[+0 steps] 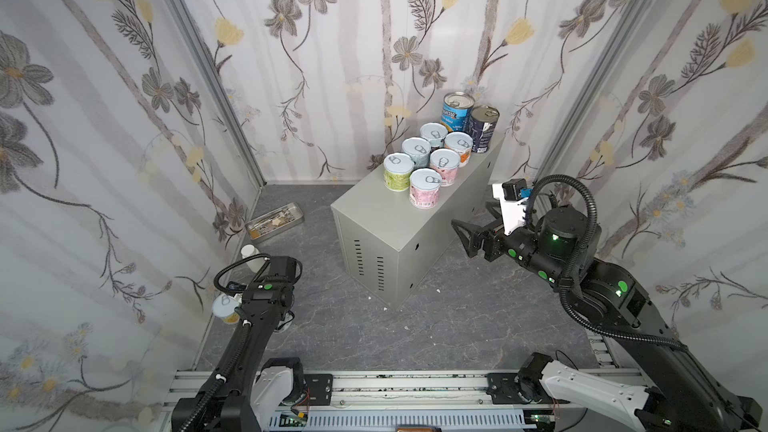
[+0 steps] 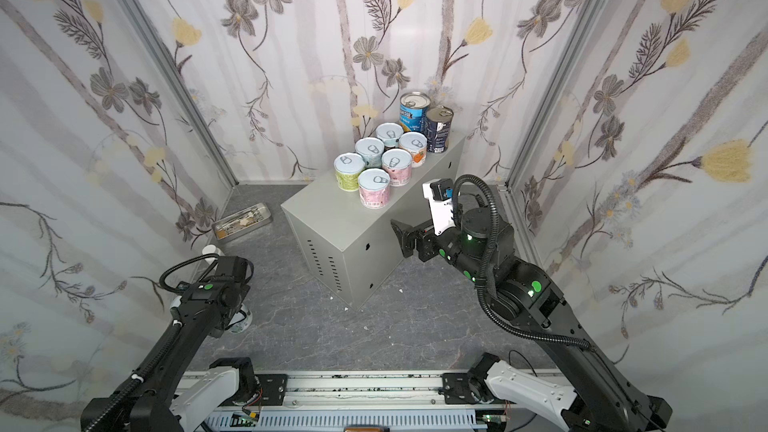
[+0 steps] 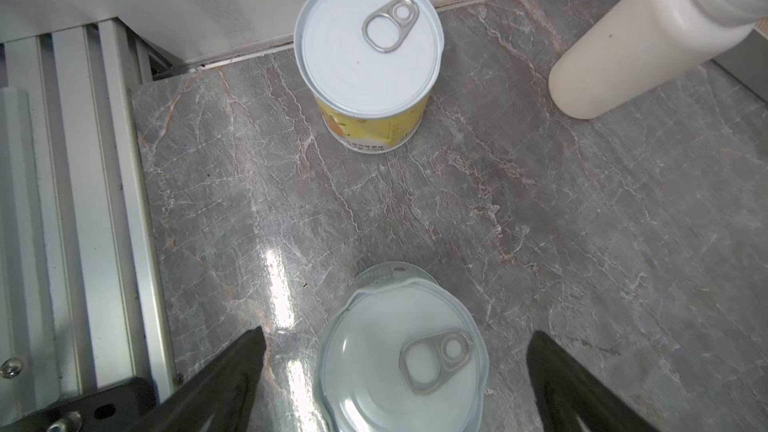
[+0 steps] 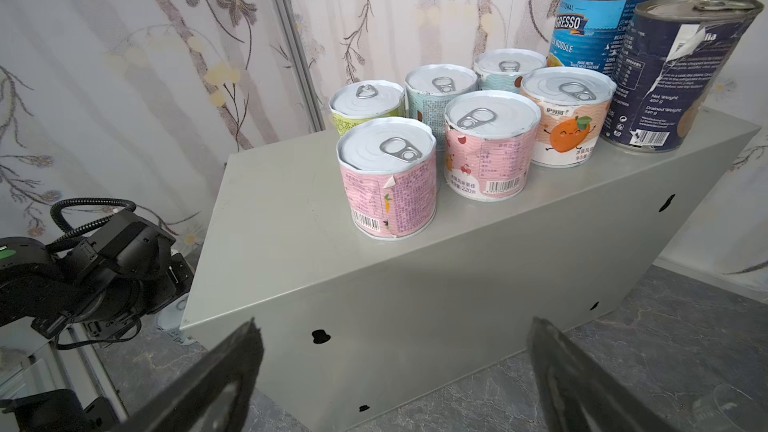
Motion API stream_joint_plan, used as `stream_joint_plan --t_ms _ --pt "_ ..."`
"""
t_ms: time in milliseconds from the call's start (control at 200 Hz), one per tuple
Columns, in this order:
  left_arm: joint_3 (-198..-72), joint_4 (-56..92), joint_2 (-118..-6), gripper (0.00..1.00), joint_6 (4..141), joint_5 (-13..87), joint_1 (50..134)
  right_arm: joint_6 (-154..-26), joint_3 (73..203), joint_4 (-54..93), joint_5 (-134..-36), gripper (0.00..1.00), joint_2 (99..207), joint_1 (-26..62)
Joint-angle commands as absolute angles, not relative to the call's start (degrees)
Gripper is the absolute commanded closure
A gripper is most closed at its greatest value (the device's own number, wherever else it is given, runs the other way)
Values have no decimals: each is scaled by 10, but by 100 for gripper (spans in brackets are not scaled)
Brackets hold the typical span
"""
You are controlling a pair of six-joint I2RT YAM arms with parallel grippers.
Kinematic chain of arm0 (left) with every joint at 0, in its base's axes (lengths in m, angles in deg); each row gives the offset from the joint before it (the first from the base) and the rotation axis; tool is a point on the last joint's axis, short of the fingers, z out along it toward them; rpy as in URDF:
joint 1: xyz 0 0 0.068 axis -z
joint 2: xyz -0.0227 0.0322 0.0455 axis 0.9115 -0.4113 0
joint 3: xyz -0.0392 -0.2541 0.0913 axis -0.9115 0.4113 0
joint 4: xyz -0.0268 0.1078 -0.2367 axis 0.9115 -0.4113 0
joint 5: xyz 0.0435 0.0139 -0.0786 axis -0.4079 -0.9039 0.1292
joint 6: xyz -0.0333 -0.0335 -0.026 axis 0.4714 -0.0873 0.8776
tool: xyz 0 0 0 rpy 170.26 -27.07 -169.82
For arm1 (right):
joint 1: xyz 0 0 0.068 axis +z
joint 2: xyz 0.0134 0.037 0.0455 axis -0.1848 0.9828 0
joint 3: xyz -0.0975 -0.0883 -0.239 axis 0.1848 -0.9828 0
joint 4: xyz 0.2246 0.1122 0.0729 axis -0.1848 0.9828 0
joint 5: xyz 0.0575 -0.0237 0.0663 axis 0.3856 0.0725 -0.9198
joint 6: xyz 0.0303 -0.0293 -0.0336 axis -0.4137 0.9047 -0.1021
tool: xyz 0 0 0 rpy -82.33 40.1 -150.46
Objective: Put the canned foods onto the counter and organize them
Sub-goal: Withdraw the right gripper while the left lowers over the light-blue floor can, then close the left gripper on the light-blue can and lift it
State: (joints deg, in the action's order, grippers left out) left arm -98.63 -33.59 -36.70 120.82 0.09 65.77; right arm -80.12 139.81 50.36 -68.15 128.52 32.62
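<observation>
While cans crowd the counter's far end, near end bare, left tool spread over floor can, right tool spread.

Pale floral-print walls on three sides, grey veined marble-look floor, aluminium corner posts, soft even light

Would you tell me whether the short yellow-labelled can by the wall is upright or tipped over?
Upright: the short yellow-labelled can stands on its base on the grey marble floor, pull-tab lid up.
</observation>
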Motion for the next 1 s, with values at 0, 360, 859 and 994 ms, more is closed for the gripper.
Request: stream_joint_plan --t_ms 0,360,859,994 --pt "-980 -303 -385 0 1221 2 657 -805 1400 491 -669 0 1287 327" --pt "-966 -242 -460 0 1216 8 657 -798 1394 488 -663 0 1297 327" --pt "-965 -182 -556 0 1210 19 657 -785 1378 470 -657 0 1312 325" --pt "-966 -170 -579 2 1202 17 657 -784 1376 467 -656 0 1313 324"
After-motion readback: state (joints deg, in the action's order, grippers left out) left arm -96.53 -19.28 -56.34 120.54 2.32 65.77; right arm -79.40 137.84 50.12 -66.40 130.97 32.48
